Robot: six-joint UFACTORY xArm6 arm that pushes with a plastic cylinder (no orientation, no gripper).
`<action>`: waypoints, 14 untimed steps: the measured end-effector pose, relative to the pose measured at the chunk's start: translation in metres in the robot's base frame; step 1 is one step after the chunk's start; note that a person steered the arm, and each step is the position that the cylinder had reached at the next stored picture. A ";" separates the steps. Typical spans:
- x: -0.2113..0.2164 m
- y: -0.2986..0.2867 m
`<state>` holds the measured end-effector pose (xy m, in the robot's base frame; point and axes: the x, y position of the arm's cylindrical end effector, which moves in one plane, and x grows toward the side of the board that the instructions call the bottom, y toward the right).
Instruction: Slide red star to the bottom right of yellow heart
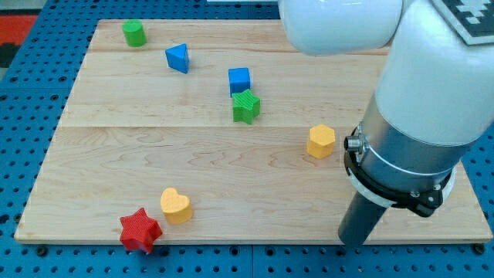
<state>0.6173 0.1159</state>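
Note:
The red star (140,230) lies near the board's bottom left edge. The yellow heart (175,205) sits just up and to the right of it, almost touching. The dark rod comes down at the view's bottom right and my tip (352,242) rests near the board's bottom edge, far to the right of both blocks. The arm's white and grey body fills the view's right side.
A yellow hexagon (321,141) sits up and left of the rod. A green star (245,106) and a blue cube (239,79) touch near the middle top. A blue triangle (178,58) and a green cylinder (134,33) lie at the top left. The wooden board (116,147) has a blue pegboard around it.

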 end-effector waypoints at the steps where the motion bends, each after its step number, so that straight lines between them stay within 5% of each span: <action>1: -0.043 -0.013; 2: -0.098 -0.089; 3: -0.131 -0.230; 4: -0.069 -0.302; 5: -0.001 -0.305; 10: 0.001 -0.263; 12: 0.000 -0.077; 14: -0.005 -0.014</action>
<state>0.6127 0.1015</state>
